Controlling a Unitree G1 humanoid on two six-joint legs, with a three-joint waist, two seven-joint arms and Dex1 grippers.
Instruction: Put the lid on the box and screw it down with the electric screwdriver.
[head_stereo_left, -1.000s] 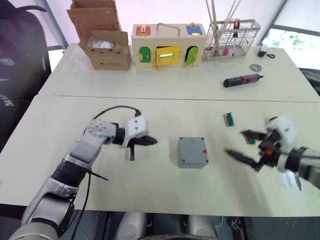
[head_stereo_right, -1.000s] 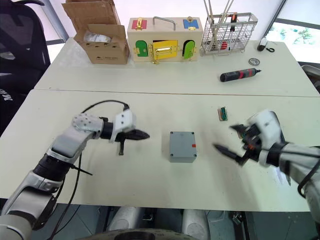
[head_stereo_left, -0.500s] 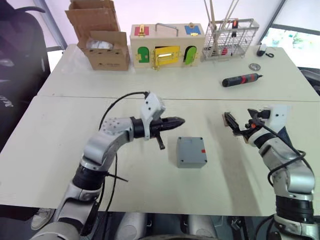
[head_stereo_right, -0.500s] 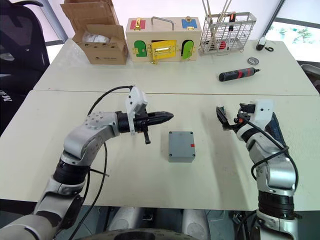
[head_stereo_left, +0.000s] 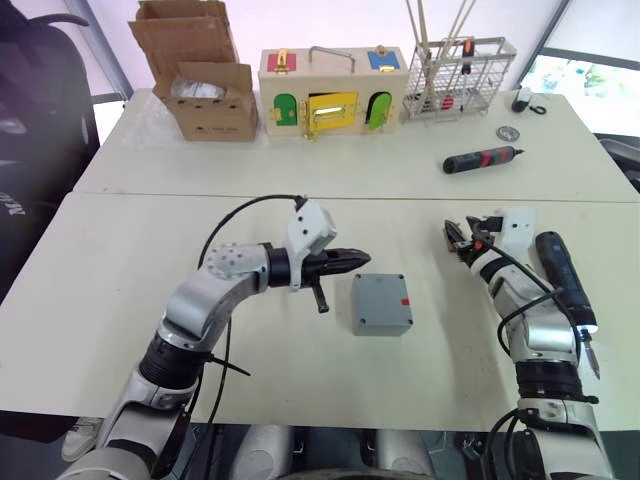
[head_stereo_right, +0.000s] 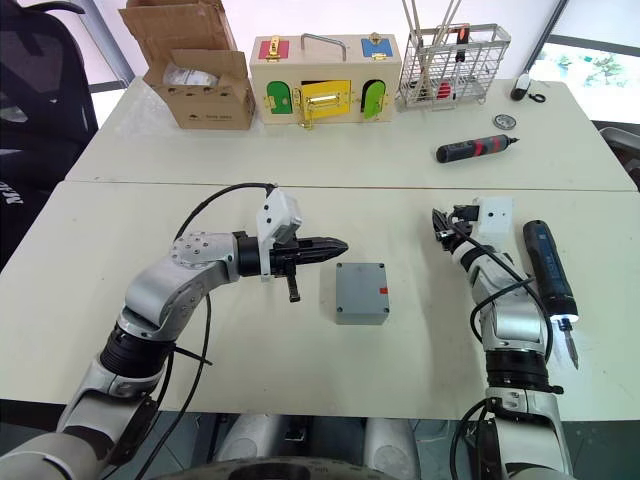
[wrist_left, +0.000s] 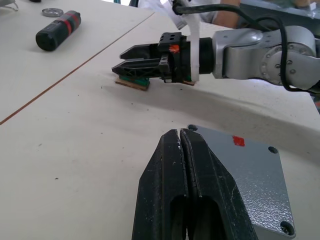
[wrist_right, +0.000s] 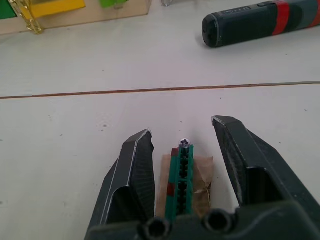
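Straddling a green screw strip (wrist_right: 181, 179) with spread, empty fingers, the right gripper (wrist_right: 182, 150) risks scattering screws – the left gripper (wrist_left: 181, 150), pinched shut and empty, hovers left of the box (head_stereo_left: 382, 304); electric screwdriver (head_stereo_left: 564, 280) lies far right

I count one grey box (head_stereo_right: 361, 292) and two screwdrivers: one dark-blue-and-black (head_stereo_right: 547, 272), one black-and-red (head_stereo_right: 477, 150). One cardboard box (head_stereo_right: 196, 65), one wooden box (head_stereo_right: 322, 78), one wire rack (head_stereo_right: 452, 66).
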